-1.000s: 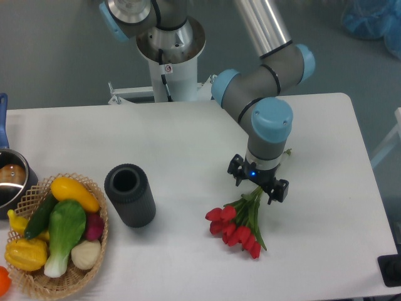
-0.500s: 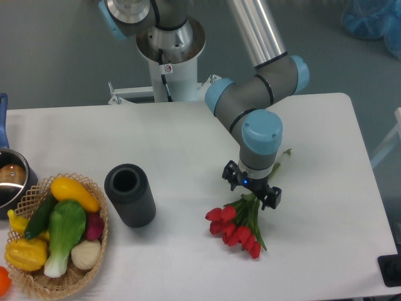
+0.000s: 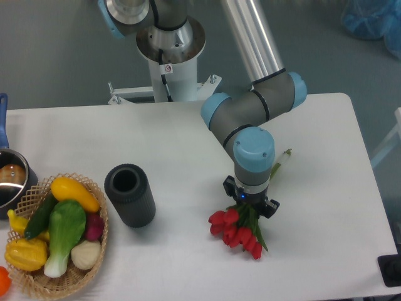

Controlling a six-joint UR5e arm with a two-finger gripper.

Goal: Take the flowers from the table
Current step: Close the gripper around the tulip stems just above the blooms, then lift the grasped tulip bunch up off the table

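Since the earlier frame the gripper (image 3: 251, 205) has travelled left and toward the near edge, and now sits over the stems of the flowers (image 3: 237, 230), just above the blooms. The flowers lie flat on the table (image 3: 326, 207), right of centre toward the near edge, with one stem tip showing past the arm on the far side. You cannot tell from this view whether the jaws stand apart or are clamped on the stems.

Risk: if the jaws close on only some stems, the bunch may tilt or slip out on lifting. A grip this close to the heads may crush them.

Count: one bunch of flowers, one dark cylinder (image 3: 130, 195), one wicker basket (image 3: 37, 285), one pot (image 3: 11, 179).
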